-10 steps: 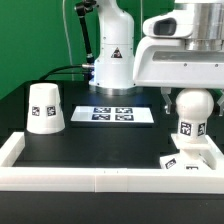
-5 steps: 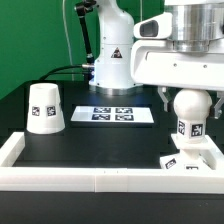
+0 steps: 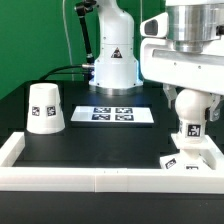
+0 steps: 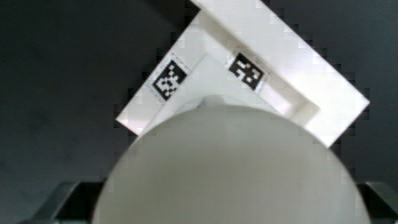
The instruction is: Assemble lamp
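The white ball-topped bulb (image 3: 194, 108) stands upright on the flat square base (image 3: 190, 157) at the exterior view's right, against the white rail. My gripper (image 3: 193, 97) comes down from above, its jaws on either side of the bulb's round top and shut on it. In the wrist view the bulb (image 4: 222, 165) fills the space between my fingers (image 4: 63, 203), with the tagged base (image 4: 285, 75) beneath it. The tapered shade (image 3: 45, 107) stands alone, wide end down, at the exterior view's left.
The marker board (image 3: 120, 114) lies flat mid-table in front of the arm's white pedestal (image 3: 113, 62). A raised white rail (image 3: 90, 178) borders the black table along its front and sides.
My wrist has turned about the vertical axis with the bulb in it; the bulb's tag has shifted toward the exterior view's left. The base and the shade have not moved.
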Action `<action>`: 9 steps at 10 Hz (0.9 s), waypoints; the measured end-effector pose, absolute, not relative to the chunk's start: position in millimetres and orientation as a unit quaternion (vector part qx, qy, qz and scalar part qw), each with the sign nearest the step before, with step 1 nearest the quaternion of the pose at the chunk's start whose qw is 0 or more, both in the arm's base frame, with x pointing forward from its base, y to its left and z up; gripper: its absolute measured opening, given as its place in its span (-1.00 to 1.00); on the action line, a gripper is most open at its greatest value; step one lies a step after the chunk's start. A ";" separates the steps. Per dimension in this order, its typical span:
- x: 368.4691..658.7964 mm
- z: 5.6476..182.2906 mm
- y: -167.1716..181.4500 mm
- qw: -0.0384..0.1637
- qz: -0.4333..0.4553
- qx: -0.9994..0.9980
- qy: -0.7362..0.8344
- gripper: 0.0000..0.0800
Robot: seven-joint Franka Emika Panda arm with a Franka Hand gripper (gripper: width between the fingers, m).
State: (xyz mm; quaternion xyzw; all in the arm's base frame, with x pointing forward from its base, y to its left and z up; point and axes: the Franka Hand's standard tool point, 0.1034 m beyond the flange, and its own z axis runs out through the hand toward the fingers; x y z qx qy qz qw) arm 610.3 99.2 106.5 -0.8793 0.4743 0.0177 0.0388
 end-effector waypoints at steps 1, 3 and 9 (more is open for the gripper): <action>609.4 105.7 99.6 0.044 0.024 -0.853 0.520 0.45; 609.5 106.5 100.9 0.050 0.033 -0.802 0.595 0.45; 609.0 107.0 106.3 0.049 0.037 -0.764 0.643 0.73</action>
